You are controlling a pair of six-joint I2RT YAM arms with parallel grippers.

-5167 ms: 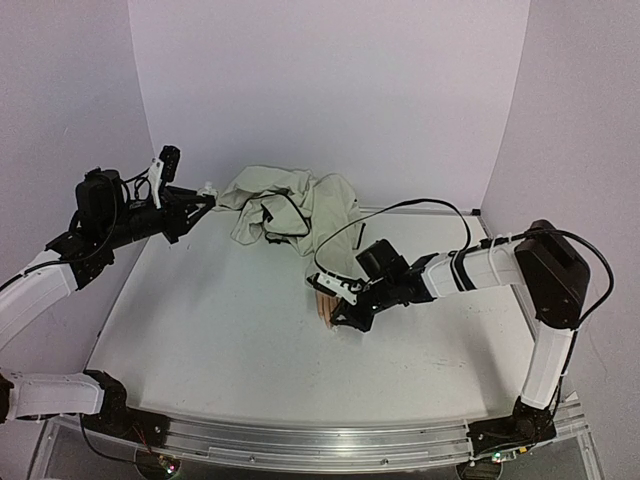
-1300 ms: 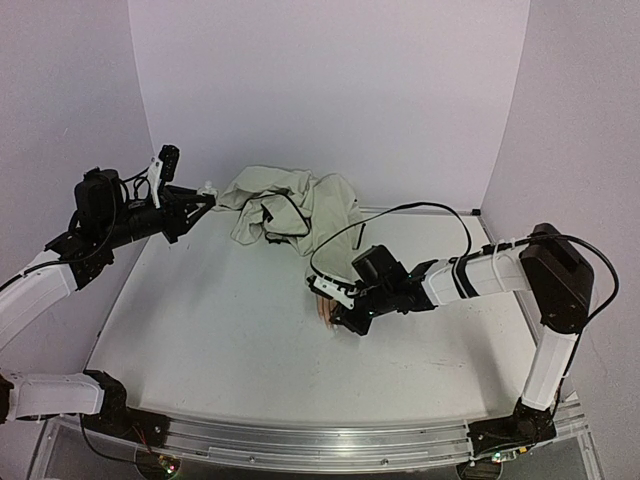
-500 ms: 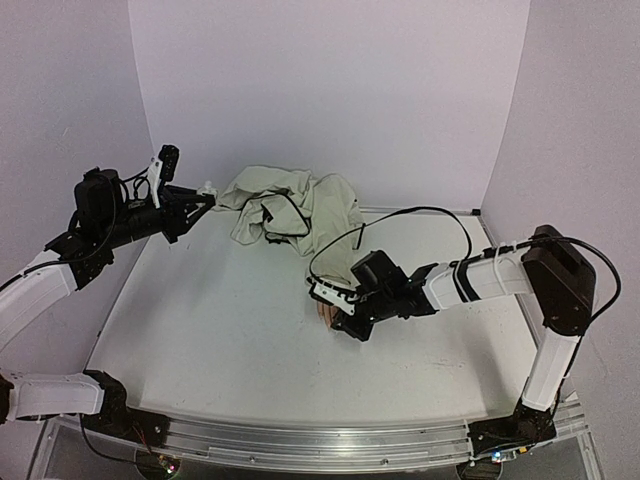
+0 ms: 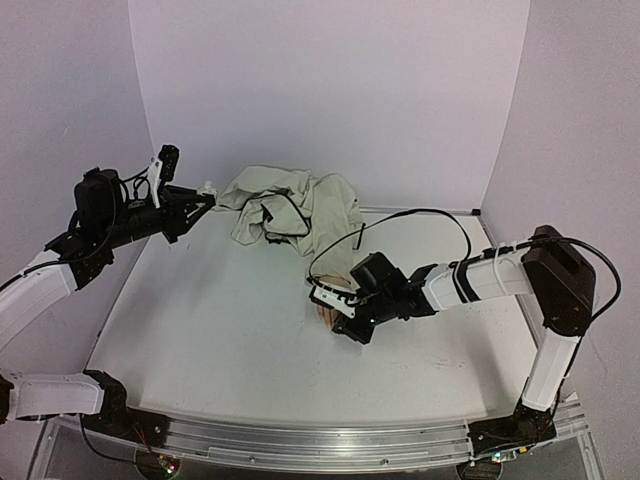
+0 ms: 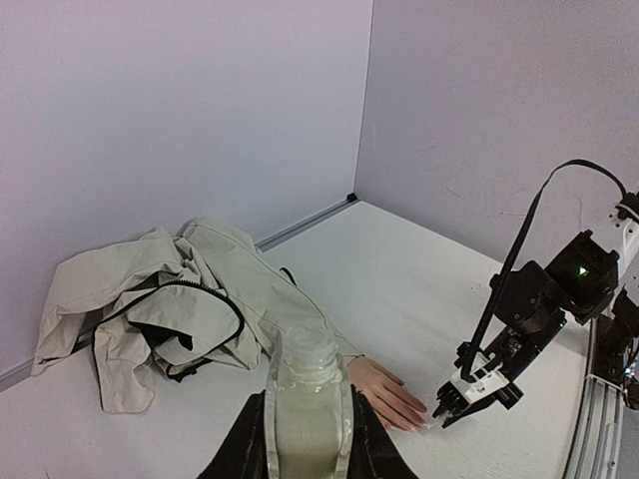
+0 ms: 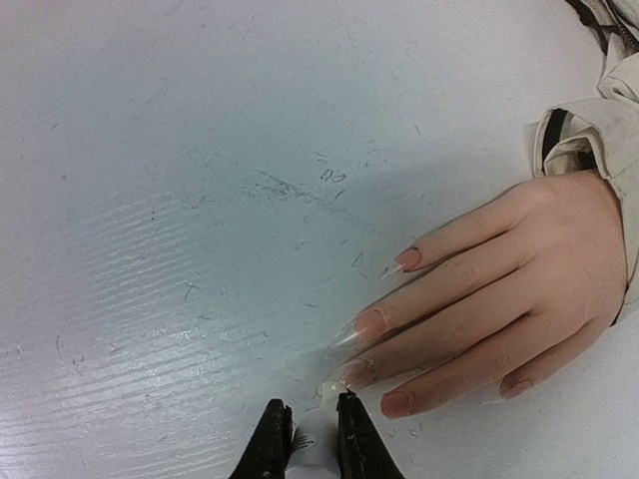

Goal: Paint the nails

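Note:
The pale mannequin hand [image 6: 519, 289] lies palm down on the table, its beige sleeve [image 6: 589, 130] at the wrist. Its nails [image 6: 370, 323] are long and pointed, with a glossy tinge. My right gripper [image 6: 311, 407] is shut on a small white brush handle [image 6: 318, 437]. The brush tip [image 6: 331, 387] touches the nail [image 6: 351, 373] of the third finger. From above, this gripper [image 4: 340, 325] sits over the fingertips of the hand [image 4: 322, 316]. My left gripper [image 5: 308, 394] is raised at the far left, shut on an uncapped small white bottle [image 5: 308, 354].
The sleeve belongs to a crumpled beige jacket [image 4: 290, 205] heaped at the back of the white table [image 4: 220, 320]. A black cable [image 4: 400, 215] loops above the right arm. Purple walls enclose the back and both sides.
Over the last seconds my right gripper has crept a little left and nearer along the fingertips. The left arm and its bottle have not moved.

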